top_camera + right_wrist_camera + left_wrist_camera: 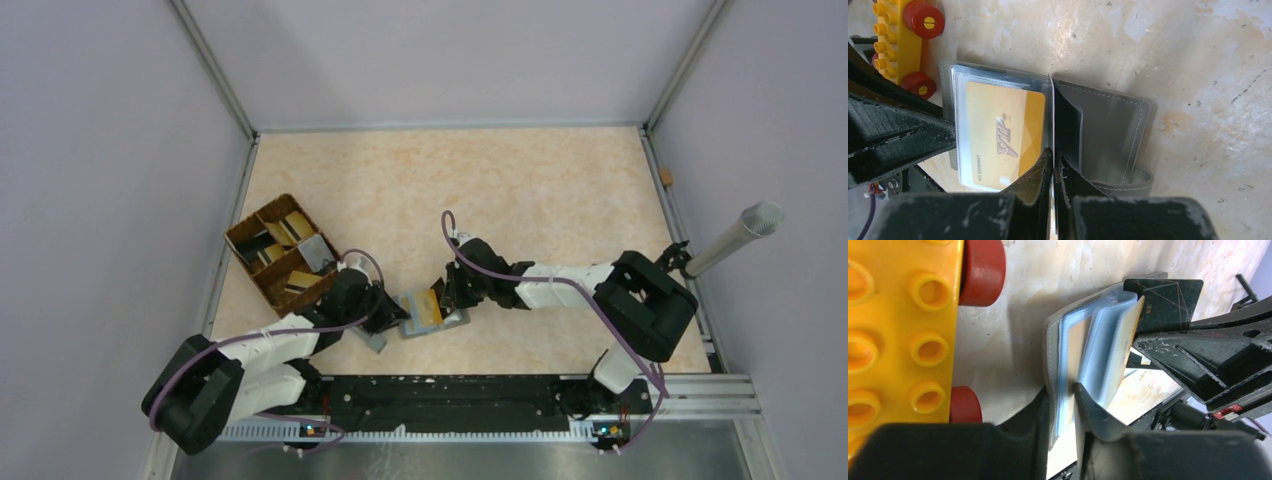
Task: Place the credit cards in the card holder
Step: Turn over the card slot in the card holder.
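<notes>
The grey card holder (pixel 1108 130) (pixel 455 322) lies open like a book on the table between my two grippers. A gold credit card (pixel 998 135) sits in its left clear pocket. My left gripper (pixel 1063 405) is shut on the holder's left cover and blue-grey pockets (pixel 1050 350). My right gripper (pixel 1053 157) is shut on a dark credit card with gold lines (pixel 1165 300). That card stands on edge over the holder's fold. More credit cards lie in the tray (pixel 300 278).
A yellow toy brick with red wheels (pixel 898 330) lies just left of the holder, also (pixel 903 35). The brown woven divided tray (pixel 247 232) stands at the left wall. A silver cylinder (pixel 740 235) leans at the right edge.
</notes>
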Controlling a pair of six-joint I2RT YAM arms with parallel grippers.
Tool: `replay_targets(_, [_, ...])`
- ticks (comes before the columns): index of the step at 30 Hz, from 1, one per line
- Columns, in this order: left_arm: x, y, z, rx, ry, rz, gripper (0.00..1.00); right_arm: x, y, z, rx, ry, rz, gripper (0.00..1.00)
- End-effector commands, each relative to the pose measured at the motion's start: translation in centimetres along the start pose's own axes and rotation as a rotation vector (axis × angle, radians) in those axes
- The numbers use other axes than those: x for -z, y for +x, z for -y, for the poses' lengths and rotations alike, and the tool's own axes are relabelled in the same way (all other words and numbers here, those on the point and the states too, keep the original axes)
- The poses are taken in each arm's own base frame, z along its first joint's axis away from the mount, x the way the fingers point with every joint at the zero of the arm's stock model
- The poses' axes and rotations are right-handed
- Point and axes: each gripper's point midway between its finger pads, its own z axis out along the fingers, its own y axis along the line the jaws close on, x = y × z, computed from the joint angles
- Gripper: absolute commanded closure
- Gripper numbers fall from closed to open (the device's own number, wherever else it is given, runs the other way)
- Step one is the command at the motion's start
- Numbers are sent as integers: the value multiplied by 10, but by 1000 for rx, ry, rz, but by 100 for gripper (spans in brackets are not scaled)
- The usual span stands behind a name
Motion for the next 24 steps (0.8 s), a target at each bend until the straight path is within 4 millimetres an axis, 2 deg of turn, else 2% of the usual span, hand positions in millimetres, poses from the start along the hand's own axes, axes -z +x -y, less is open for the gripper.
replay_targets(1, [-2, -6, 11, 0, 64, 41, 84, -2, 32, 38, -6, 132, -91, 100])
replay_targets(6, [7, -18, 16, -7, 71, 105, 100, 12, 16, 38, 10, 172, -54, 100])
replay_targets(15, [26, -29, 33, -62, 98, 159, 100, 69, -40, 39, 71, 300, 136, 100])
replay_targets(19, [28, -31, 36, -74, 86, 156, 100, 84, -50, 14, 80, 199, 169, 100])
replay_targets(24, [29, -31, 37, -79, 61, 145, 100, 93, -56, -46, 81, -11, 215, 100])
